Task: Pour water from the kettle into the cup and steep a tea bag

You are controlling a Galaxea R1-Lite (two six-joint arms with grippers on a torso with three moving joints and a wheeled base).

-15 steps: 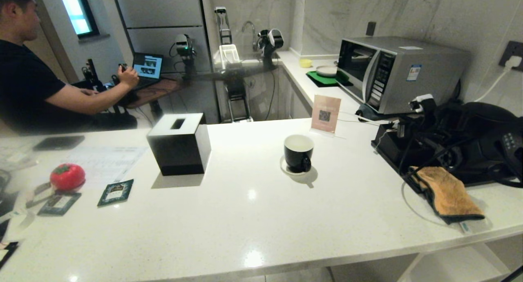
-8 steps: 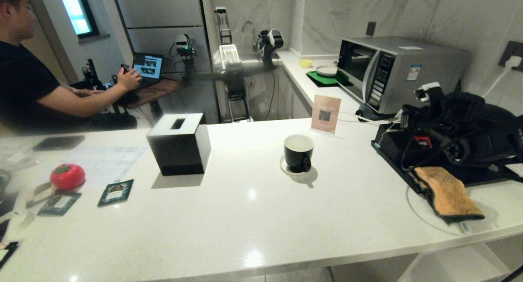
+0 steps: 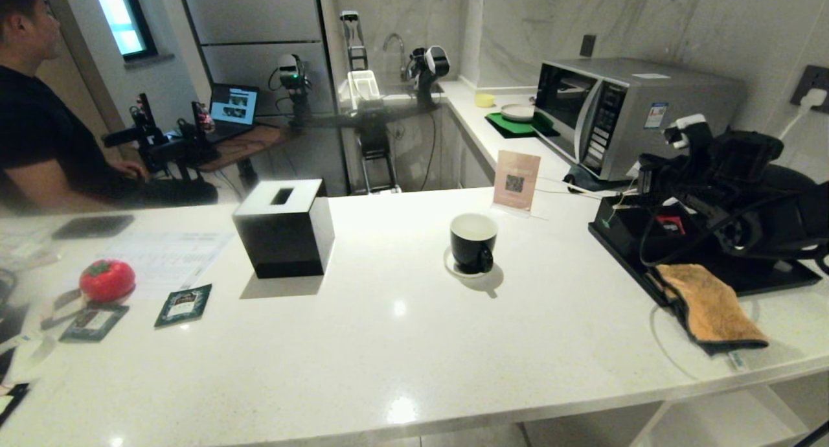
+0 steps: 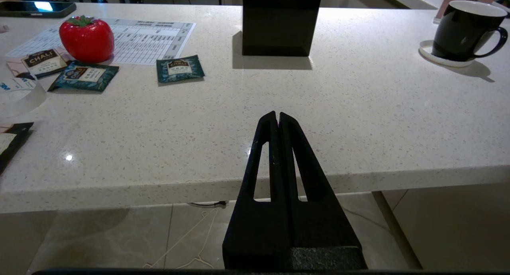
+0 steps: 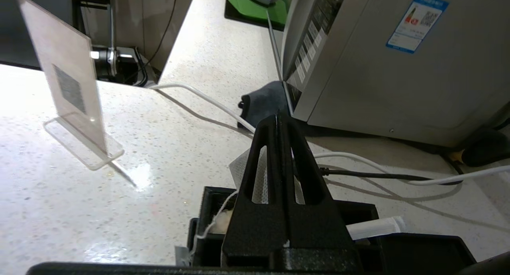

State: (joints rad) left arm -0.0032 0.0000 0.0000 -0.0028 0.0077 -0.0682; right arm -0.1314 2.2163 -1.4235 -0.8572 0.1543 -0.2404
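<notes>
A: Where is the cup [image 3: 473,242] sitting?

B: On its saucer on the desk [image 3: 401,343], well away from the right gripper [image 5: 280,119], whose fingers are clenching a white tea bag [image 5: 248,172] above the black tray [image 3: 745,275].

A: And the left gripper [image 4: 277,116]?

B: Its fingers are pressing together, empty, at the desk's edge.

open counter [image 3: 401,330] before cup [image 3: 473,243], tissue box [image 3: 283,230] left

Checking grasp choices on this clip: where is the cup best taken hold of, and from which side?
Probably by the loop handle of the cup, coming in from the counter's near edge, slightly toward the robot's right. The cup stands upright on its saucer with the handle turned that way, and its round body looks wide for a pinch.
</notes>
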